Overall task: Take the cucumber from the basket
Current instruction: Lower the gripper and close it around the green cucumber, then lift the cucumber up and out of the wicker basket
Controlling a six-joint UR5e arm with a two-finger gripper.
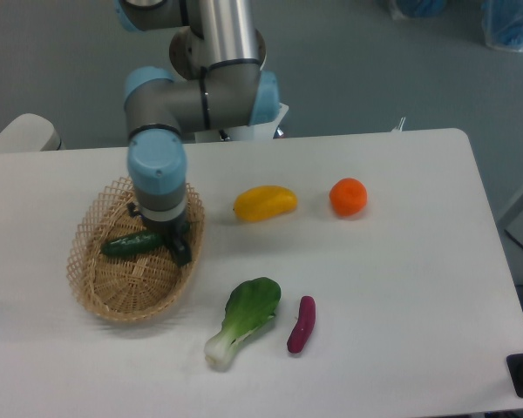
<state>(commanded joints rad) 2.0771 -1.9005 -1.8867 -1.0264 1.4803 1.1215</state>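
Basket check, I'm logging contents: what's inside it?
Inside the basket lies the cucumber; its right end is hidden behind the claw, which hovers above the basket.

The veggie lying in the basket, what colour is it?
Dark green: the cucumber, clear in the fixed camera view.

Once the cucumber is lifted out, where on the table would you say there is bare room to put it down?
The widest bare patch is the right side of the table, past the orange and eggplant. Another lies between the yellow fruit and the bok choy. It is crowded at the basket, where the tool hovers above the cucumber.
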